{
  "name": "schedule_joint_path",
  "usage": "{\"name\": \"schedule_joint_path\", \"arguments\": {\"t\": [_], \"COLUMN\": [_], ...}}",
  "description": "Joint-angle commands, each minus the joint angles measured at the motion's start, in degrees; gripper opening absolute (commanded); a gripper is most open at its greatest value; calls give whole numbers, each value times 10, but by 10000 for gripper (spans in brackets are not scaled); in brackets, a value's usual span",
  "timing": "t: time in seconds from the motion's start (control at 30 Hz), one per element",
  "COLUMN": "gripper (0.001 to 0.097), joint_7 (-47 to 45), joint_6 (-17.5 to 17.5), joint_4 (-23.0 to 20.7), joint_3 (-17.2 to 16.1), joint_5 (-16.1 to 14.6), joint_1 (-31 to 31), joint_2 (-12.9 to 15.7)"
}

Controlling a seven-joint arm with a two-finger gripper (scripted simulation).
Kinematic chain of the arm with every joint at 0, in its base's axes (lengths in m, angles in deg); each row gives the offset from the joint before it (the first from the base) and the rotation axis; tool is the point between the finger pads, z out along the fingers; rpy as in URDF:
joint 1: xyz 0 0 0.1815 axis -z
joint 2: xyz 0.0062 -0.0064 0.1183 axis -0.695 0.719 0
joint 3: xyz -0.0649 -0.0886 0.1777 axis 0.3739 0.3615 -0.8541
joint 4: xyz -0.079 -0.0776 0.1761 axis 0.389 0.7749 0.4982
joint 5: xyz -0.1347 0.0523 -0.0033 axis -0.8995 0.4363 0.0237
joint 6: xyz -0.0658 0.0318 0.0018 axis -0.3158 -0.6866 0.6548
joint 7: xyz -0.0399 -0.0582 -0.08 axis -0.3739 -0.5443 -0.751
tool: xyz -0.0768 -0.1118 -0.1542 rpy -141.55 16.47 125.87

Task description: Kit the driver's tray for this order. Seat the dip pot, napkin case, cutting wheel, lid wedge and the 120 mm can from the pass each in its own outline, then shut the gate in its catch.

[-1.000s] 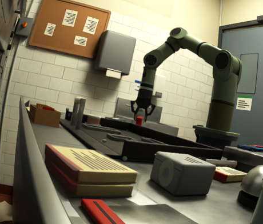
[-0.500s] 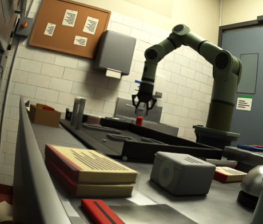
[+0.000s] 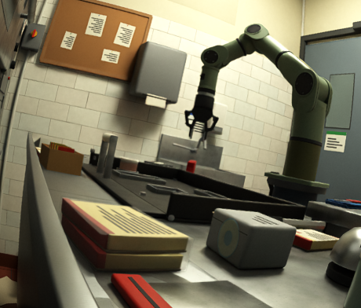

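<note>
The small red cylinder (image 3: 191, 165) stands upright on the far side of the black tray (image 3: 187, 188), with my gripper (image 3: 201, 135) raised above it and slightly to its right. The gripper is open and holds nothing. The tray shows several sunken outlines on its floor, and its near wall hides part of them. A pair of tall grey cylinders (image 3: 107, 153) stands at the tray's far left corner, with a short brownish pot (image 3: 128, 164) beside them. A grey rounded case (image 3: 250, 237) with a round mark on its end lies on the counter in front of the tray.
An open cardboard box (image 3: 61, 157) sits at the counter's far left. Two stacked red-and-cream boxes (image 3: 123, 234) lie near the front, and a flat red bar (image 3: 138, 290) lies at the front edge. A metal dome (image 3: 348, 247) and a smaller red-edged box (image 3: 315, 239) are on the right.
</note>
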Motion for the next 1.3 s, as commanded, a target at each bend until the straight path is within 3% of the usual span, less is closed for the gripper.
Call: {"name": "schedule_joint_path", "arguments": {"t": [0.0,0.4,0.87,1.27], "gripper": [480,480,750,750], "joint_7": [0,0,0,3], "joint_6": [1,0,0,0], "joint_4": [1,1,1,1], "joint_3": [1,1,0,0], "joint_5": [-1,0,0,-1], "joint_1": [0,0,0,-1], "joint_2": [2,2,1,1]}}
